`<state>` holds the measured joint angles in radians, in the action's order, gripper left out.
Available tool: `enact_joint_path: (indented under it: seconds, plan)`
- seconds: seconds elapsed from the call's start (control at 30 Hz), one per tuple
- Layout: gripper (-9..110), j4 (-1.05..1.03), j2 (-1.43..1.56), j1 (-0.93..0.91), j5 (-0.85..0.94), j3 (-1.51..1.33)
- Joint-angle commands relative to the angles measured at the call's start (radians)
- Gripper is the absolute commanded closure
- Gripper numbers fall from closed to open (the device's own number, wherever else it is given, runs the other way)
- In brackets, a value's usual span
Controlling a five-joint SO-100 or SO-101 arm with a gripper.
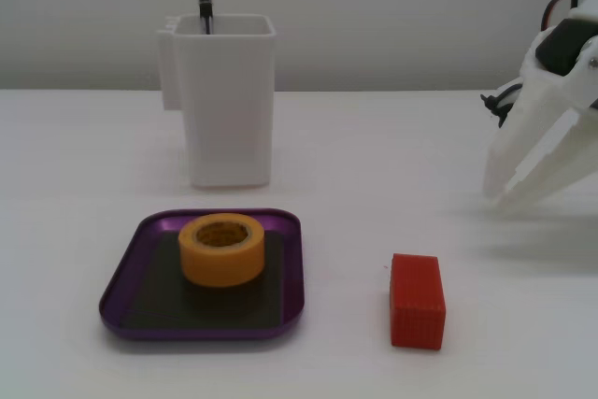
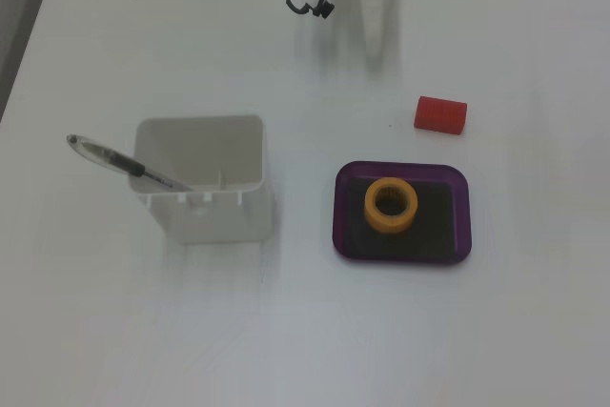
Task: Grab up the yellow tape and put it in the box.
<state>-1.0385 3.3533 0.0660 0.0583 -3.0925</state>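
Observation:
The yellow tape (image 1: pixel 221 248) lies flat in the box (image 1: pixel 126 277), a purple-rimmed tray with a dark bottom, slightly toward its far right part. Both show in the other fixed view too, the tape (image 2: pixel 391 206) inside the box (image 2: pixel 459 216). My white gripper (image 1: pixel 502 195) hangs at the right edge, well away from the box, tips pointing down at the table. Its fingers taper together and hold nothing. In the other fixed view the gripper (image 2: pixel 376 45) reaches in from the top edge.
A red block (image 1: pixel 416 301) lies on the table right of the box, and also shows in the other fixed view (image 2: pixel 440 113). A tall white container (image 1: pixel 224 100) with a pen (image 2: pixel 124 165) in it stands behind the box.

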Motion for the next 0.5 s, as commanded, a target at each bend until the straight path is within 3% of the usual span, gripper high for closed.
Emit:
enact_joint_path:
  seconds: [0.0,0.47]
  plan:
    - [102,0.009,0.092,-0.003,-0.006,-0.012]
    - [102,0.021,0.094,0.009,0.000,-0.017]
